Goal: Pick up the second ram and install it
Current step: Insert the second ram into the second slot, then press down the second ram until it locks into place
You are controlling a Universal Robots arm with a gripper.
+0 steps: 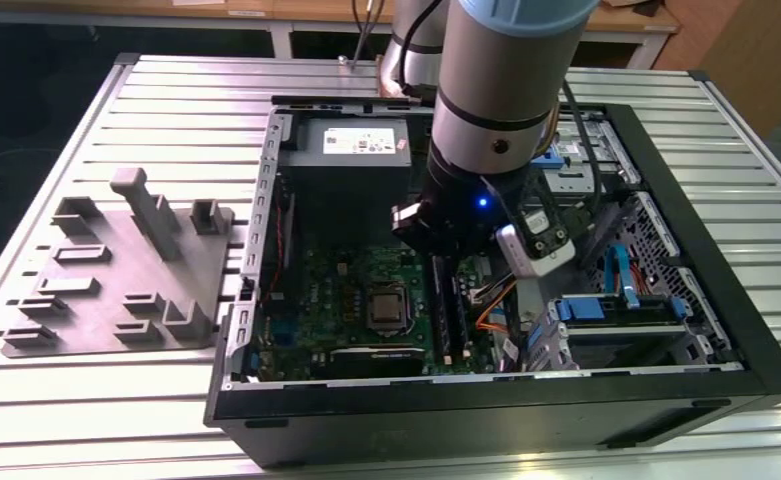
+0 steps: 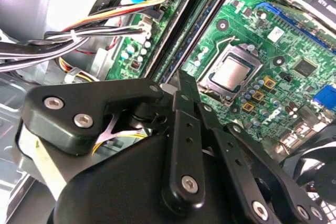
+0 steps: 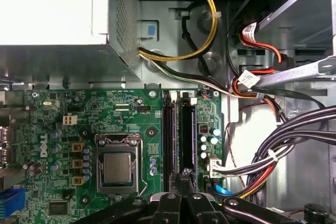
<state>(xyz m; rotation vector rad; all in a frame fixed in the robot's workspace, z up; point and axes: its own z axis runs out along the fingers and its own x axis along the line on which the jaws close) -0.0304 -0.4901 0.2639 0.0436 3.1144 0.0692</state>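
Note:
My gripper [image 1: 446, 252] hangs inside the open computer case, low over the green motherboard [image 3: 68, 145]. In both wrist views its black fingers [image 2: 185, 95] are shut together with nothing visible between them. Their tips [image 3: 185, 173] sit over the near end of two long black slot rails beside the silver processor [image 3: 117, 167]. The second ram [image 2: 203, 27], a thin blue-green stick, lies in the rail nearer the processor in the second wrist view, in line with the fingertips. I cannot tell whether the tips touch it. The neighbouring rail [image 2: 181, 22] looks dark.
A grey power supply [image 3: 58, 9] fills the back of the case. Bundled cables [image 3: 283, 145] run close beside the slots on the side away from the processor. Blue drive caddies [image 1: 617, 305] stand on the exterior view's right. A grey fixture plate [image 1: 117, 270] lies outside the case [image 1: 497, 400].

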